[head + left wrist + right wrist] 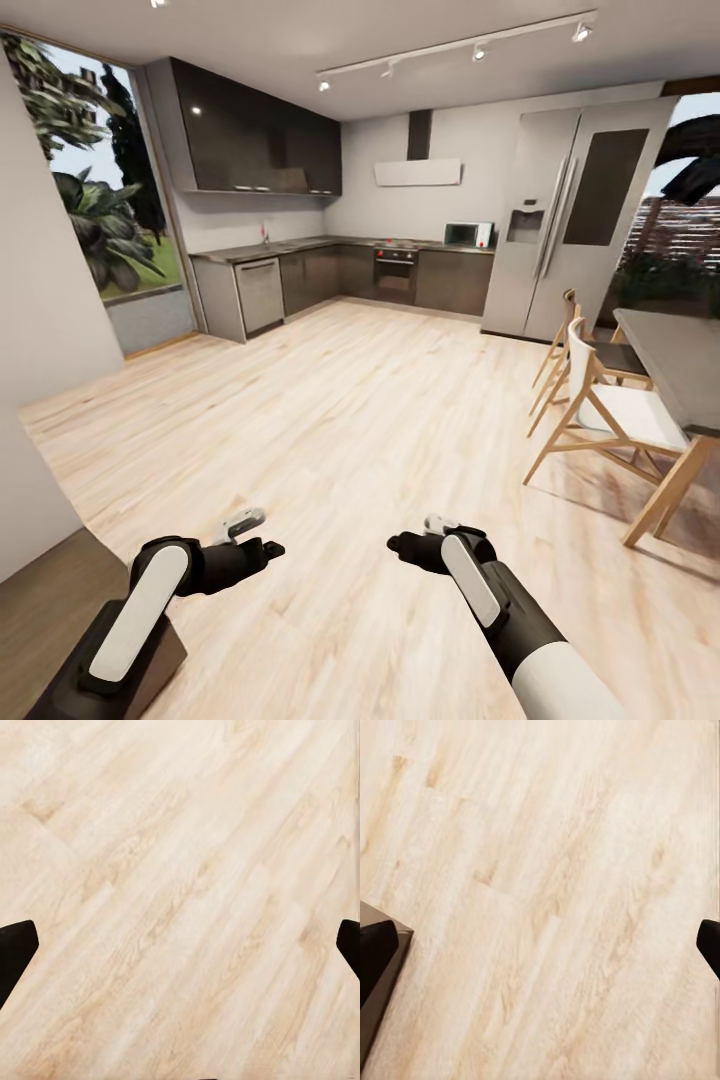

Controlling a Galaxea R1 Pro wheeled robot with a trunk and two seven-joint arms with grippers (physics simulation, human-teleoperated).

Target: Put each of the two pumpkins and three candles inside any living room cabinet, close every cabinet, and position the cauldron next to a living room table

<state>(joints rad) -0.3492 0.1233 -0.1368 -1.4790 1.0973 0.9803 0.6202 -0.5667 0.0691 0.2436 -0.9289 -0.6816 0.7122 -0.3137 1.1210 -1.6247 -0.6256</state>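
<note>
Grippers L & R both spread wide, empty, over wood floor; kitchen ahead

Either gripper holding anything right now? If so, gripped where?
Nothing held. The left gripper and the right gripper both have fingers spread wide in the wrist views, with only bare wood floor between them.

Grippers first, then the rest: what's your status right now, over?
Left gripper and right gripper open, empty, over bare wood floor. Facing kitchen; fridge ahead. Dining chairs at right, path ahead open.
</note>
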